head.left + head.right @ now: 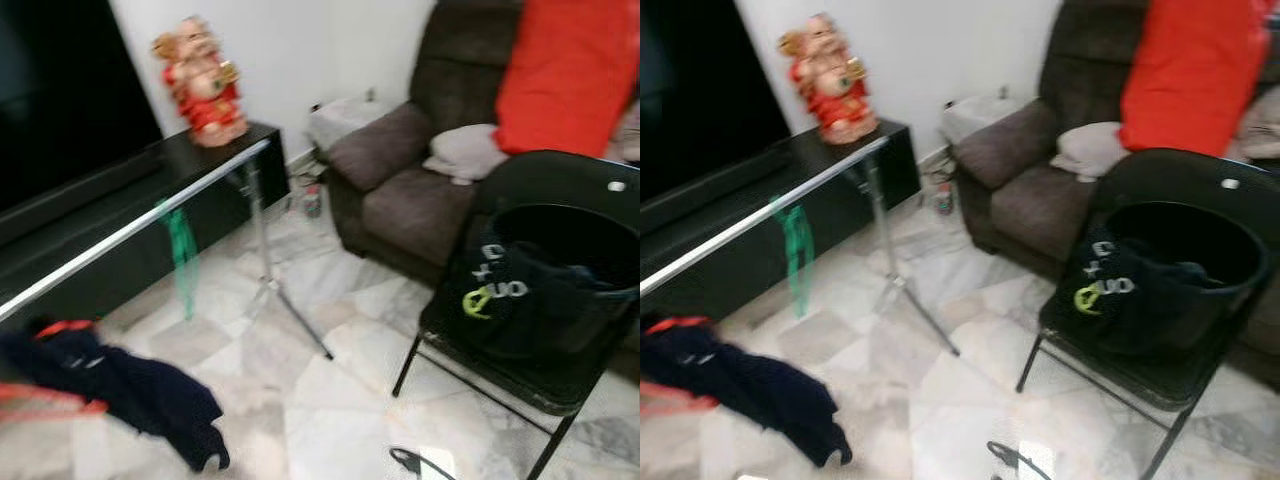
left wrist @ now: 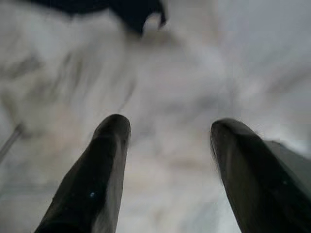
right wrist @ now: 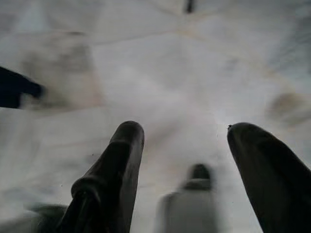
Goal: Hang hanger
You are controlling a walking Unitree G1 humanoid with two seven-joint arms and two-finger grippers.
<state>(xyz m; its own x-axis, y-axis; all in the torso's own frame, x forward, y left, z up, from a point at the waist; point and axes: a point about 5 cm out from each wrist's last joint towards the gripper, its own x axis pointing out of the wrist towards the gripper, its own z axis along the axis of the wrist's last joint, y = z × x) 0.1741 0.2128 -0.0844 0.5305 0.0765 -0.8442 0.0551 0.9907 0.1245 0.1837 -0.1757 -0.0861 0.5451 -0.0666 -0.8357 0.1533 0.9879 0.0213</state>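
Rail: a silver garment rail (image 1: 140,226) on a tripod stand runs from the near left toward the far centre, in front of a black TV cabinet (image 1: 120,225).
Hanger on rail: one green hanger (image 1: 181,255) already hangs from it.
Hanger hung: a red hanger (image 1: 45,400) hangs from the rail at the near left with a dark blue garment (image 1: 130,385).
Chair: a black folding chair (image 1: 560,190) on the right holds a black basket (image 1: 550,290) of clothes.
Left gripper (image 2: 167,145): fingers spread apart, nothing between them, over marble floor.
Right gripper (image 3: 187,150): likewise spread and empty.
Progress: judged late; the red hanger is already hung.
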